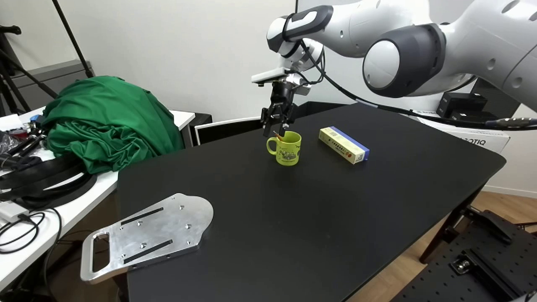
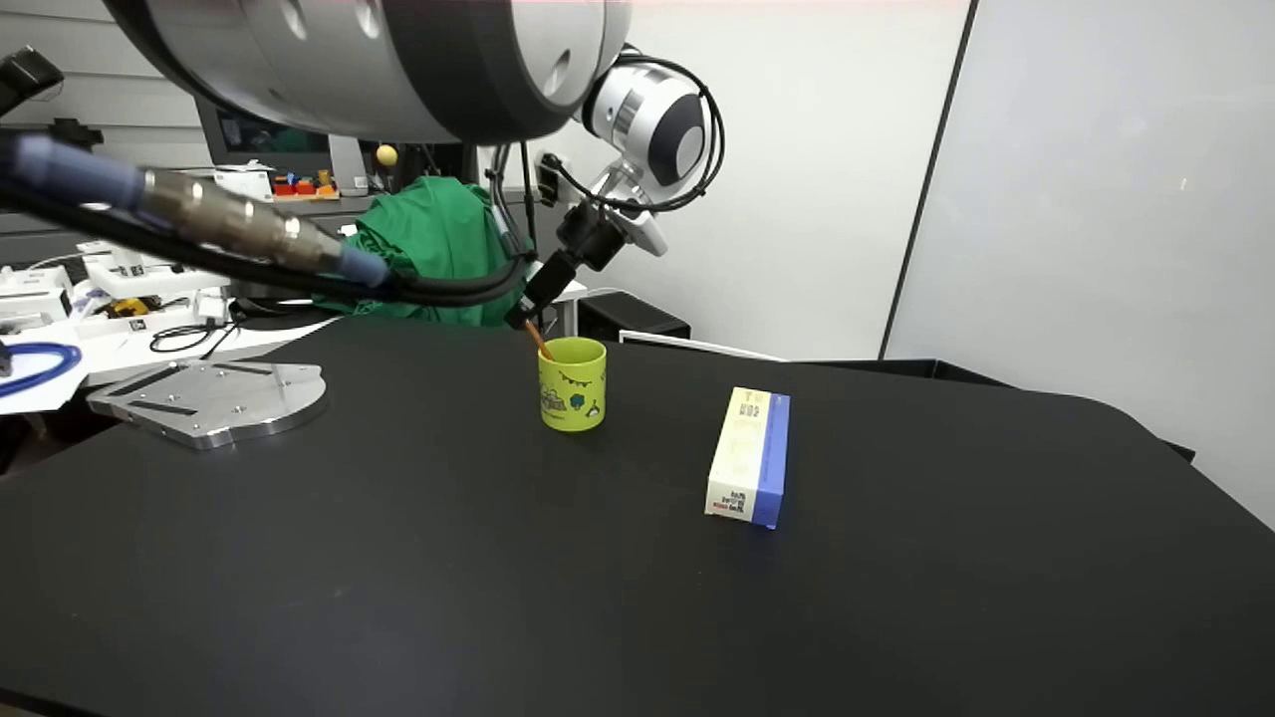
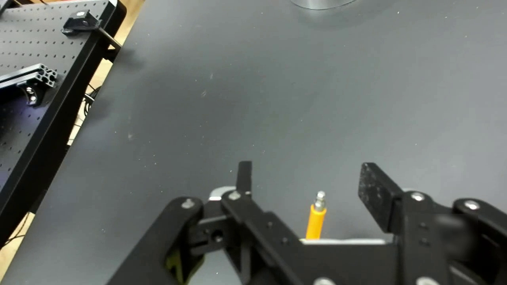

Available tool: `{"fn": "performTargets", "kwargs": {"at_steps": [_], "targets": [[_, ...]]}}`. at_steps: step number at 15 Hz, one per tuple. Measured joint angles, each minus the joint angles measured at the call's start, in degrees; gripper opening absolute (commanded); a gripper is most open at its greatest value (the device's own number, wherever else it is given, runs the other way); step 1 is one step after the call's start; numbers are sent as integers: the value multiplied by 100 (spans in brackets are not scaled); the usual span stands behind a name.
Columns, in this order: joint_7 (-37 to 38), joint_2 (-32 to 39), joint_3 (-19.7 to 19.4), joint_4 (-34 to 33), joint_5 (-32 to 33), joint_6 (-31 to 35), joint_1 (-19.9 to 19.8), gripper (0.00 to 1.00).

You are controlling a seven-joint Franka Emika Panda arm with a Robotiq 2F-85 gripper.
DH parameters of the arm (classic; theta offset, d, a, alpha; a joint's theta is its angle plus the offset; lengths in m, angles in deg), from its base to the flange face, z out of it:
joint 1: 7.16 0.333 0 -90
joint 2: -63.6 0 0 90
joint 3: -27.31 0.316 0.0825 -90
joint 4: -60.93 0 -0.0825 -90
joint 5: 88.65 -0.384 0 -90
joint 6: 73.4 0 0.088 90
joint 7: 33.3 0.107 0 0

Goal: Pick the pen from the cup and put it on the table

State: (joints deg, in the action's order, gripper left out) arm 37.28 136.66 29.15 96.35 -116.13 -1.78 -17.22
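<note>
The cup [image 1: 288,152] is yellow-green & stands upright on the black table [image 1: 314,226], nr the edge by the wall [image 1: 188,63], away from the corners. The pen [image 3: 316,217] is orange w/ a silver end. It's in the cup, tilted, w/ its top poking out over the rim on the handle side.

In both exterior views the gripper [image 1: 275,129] hangs just above the cup, right by the top of the pen. In the wrist view its fingers [image 3: 374,194] are wide apart, & the pen shows btwn them w/ a gap on each side. The white & grey arm [image 1: 356,27] reaches in high up; in an exterior view it comes from the rt.

A long yellow, white & blue box [image 2: 747,448] lies nr the cup, apart from it, a bit further in from the wall edge. A flat metal plate [image 1: 159,226] w/ slots is at the edge by the white desk [image 1: 82,205], & its handle end sticks out past that edge. A big heap of green cloth [image 1: 105,117] sits on the desk. In the wrist view a black board [image 3: 35,43] w/ lots of little holes is past a diff. edge.
</note>
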Motion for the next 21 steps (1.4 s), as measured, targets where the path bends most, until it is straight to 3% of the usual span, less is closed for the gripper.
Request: {"fn": "performTargets", "kwargs": {"at_steps": [1,2,4,13,21], "targets": [[0,37,0,-5,17,-10,-20,100],[0,79,0,-8,35,-22,-43,68],[2,163,0,-18,48,-31,-79,67],[54,331,8,-174,57,-43,-86,3],[56,317,2,-328,57,-95,-36,2]]}}
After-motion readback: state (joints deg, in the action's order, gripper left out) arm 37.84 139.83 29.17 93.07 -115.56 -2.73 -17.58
